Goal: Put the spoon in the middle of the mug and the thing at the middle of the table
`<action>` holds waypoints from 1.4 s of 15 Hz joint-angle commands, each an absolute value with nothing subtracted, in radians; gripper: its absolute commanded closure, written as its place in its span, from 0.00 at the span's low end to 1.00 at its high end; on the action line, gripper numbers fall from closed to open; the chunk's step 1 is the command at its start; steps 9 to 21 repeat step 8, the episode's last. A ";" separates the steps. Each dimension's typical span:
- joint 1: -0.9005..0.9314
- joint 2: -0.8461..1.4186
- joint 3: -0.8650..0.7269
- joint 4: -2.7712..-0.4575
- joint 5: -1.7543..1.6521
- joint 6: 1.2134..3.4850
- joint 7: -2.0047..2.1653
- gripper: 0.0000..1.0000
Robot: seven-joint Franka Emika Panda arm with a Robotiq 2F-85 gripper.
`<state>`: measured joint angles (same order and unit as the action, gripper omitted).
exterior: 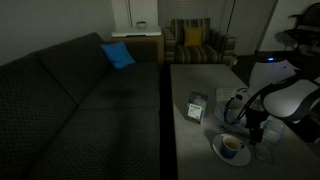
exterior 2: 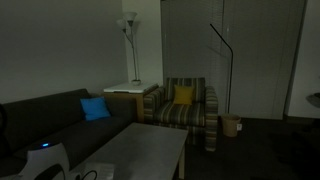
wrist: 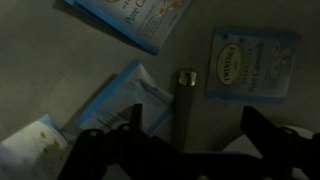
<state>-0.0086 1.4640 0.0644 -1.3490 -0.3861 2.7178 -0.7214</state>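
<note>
Spoon [wrist: 185, 95] shows to us in the wrist view only as a slim, dull grey metal strip with a squared end, lying flat on the pale grey worktop [exterior: 200, 75]; we cannot see its bowl. The pincer [wrist: 190, 140] hangs over it with its two dark fingers [wrist: 100, 148] spread wide, one to each side of the strip, gripping nothing. Around the strip we count four paper tea packets [wrist: 252, 62] (pale blue with white labels), one of them just beside it. In an exterior view we count one small dark upright block [exterior: 196, 108] with a pale panel on its face, and one mug [exterior: 232, 146] standing on one white plate [exterior: 218, 152]. The pincer is near the mug there, but the spoon is too small for us to pick out.
</note>
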 commanded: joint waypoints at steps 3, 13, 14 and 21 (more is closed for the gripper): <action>0.021 1.333 0.019 -1.513 -0.398 2.738 -0.657 0.00; 0.008 1.251 0.028 -1.622 -0.388 2.747 -0.600 0.00; 0.008 1.251 0.028 -1.622 -0.388 2.747 -0.600 0.00; 0.008 1.251 0.028 -1.622 -0.388 2.747 -0.600 0.00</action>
